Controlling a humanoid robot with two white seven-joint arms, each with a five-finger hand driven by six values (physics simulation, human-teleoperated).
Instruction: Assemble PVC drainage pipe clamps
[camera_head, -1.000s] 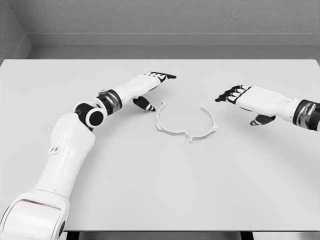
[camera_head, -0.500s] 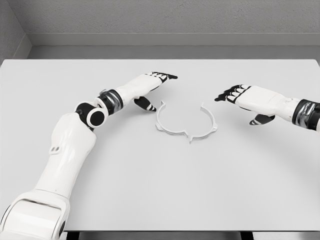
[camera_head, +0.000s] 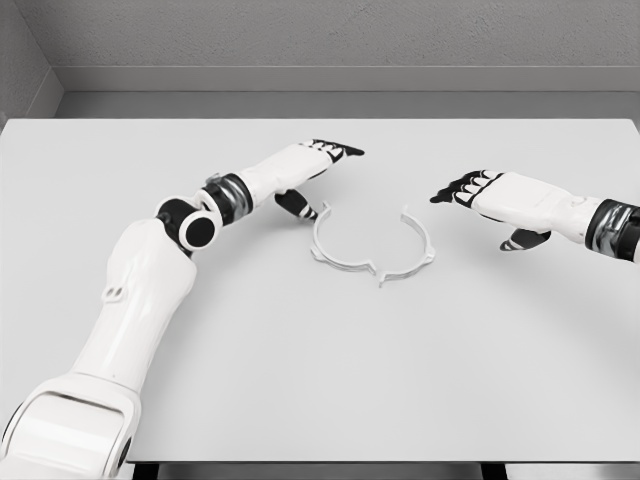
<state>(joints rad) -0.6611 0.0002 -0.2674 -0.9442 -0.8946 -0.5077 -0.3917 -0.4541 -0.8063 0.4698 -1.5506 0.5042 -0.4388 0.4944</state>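
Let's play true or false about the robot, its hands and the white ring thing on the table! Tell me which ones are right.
1. The white clamp ring lies flat on the table. True.
2. The left hand is squeezing the ring. False: its fingers are stretched out and hold nothing; the hand is at the ring's upper left.
3. The ring is a closed circle. False: it has a gap on the far side, between its two ends.
4. The right hand is to the right of the ring, not touching it. True.
5. Both hands are holding nothing. True.
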